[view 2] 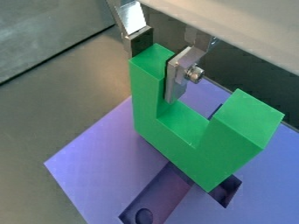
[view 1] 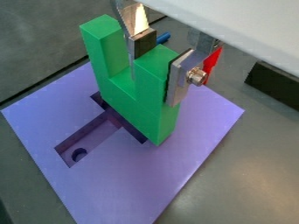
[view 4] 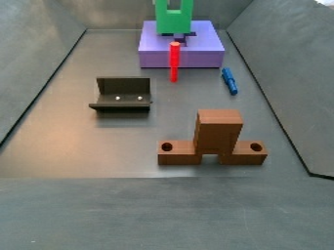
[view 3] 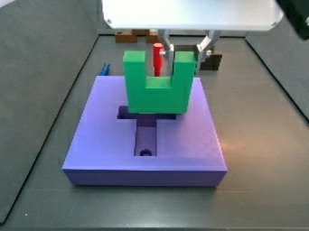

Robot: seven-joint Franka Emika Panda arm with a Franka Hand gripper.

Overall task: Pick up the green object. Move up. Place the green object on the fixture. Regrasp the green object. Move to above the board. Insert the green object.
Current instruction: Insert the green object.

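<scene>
**Green Block Held on One Prong Over the Board Recess**

The board point(view 3: 145, 135) was found to be the largest item, a purple-blue slab lying flat on the floor, with its cross-shaped recess point(view 1: 100, 131) and a round hole point(view 3: 146, 151) exposed on top. The brown wooden stand point(view 4: 216, 139) and the fixture point(view 4: 121, 95) were noted well apart from it, nearer the camera in a side view; the fixture was empty.

The green object point(view 3: 157, 86) was observed upright at the middle of the board, prongs up, its base over or in the recess; whether it was seated could not be told. It was judged to be rigid and light, with flat, probably smooth faces. A grip across the two flat faces of one prong was judged the sound hold, and slip or tilt under pressing load was considered the main risk.

A thin red peg point(view 4: 175, 55) was seen standing at the board's near edge, and a blue piece point(view 4: 229, 80) lay on the floor just beside the board.

The gripper point(view 2: 163, 54) was found above the board, clamped on one prong of the green object, a silver finger point(view 1: 184, 77) being pressed flat against each side.
</scene>
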